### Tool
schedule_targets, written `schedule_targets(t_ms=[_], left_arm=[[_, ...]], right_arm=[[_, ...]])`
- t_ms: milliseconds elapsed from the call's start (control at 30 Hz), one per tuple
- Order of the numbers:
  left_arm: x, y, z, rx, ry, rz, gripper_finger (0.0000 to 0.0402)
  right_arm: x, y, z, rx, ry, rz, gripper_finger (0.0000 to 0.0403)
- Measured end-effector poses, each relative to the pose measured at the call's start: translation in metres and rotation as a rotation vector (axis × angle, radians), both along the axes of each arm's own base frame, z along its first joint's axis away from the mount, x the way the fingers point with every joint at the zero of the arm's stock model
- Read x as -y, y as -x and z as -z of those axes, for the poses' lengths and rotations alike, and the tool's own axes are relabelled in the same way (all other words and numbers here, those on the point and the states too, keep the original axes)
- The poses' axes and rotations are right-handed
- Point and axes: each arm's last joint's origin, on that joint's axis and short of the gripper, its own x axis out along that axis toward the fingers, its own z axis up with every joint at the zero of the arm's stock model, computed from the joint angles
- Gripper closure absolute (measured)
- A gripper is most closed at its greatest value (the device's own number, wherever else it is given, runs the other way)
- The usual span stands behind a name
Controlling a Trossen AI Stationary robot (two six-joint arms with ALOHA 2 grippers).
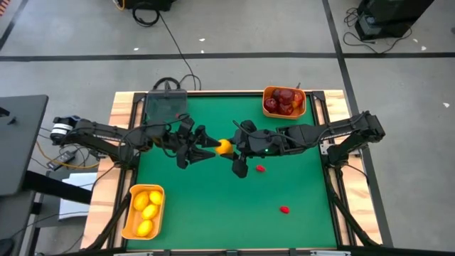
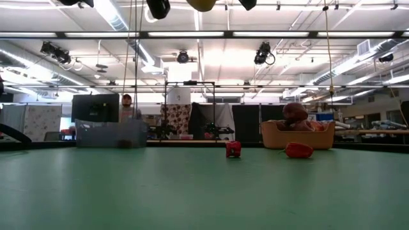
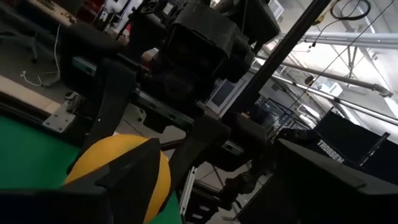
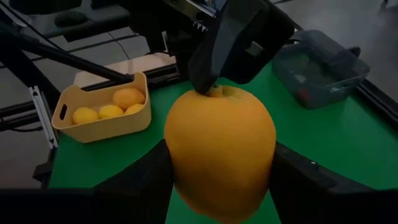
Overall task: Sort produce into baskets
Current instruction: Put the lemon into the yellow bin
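- An orange hangs in the air above the middle of the green desk (image 1: 213,206), caught between the two arms.
- The right end effector (image 4: 221,186) grips it: its fingers (image 4: 146,180) press against both flanks of the fruit.
- The left end effector (image 1: 208,148) meets the same orange from the left; one finger (image 4: 239,40) touches its top end, the other is clear of the fruit. This one only touches the fruit.
- Near left corner: an orange basket (image 1: 130,213) with four lemons (image 1: 146,210) in it.
- Far right corner: a second orange basket (image 1: 305,104) filled with dark red fruits (image 1: 283,101).
- Far left of centre: a dark grey tray (image 1: 165,107).
- Two small red pieces lie loose on the desk, one (image 1: 260,168) just near-right of the right end effector, the other (image 1: 284,210) nearer still, well apart from both arms.
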Motion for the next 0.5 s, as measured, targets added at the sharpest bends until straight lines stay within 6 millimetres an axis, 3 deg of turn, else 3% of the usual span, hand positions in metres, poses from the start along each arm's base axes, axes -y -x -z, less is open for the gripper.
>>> schedule_targets(t_ms=[267, 500], left_arm=[[-0.0017, 0.0014, -0.0086, 0.121, -0.087, -0.079, 0.007], [0.003, 0.0004, -0.0059, 0.093, -0.122, -0.035, 0.0073]], right_arm=[[0.0006, -0.0013, -0.0043, 0.042, -0.013, 0.023, 0.0168], [-0.0013, -0.0025, -0.0062, 0.068, -0.071, 0.004, 0.0167]])
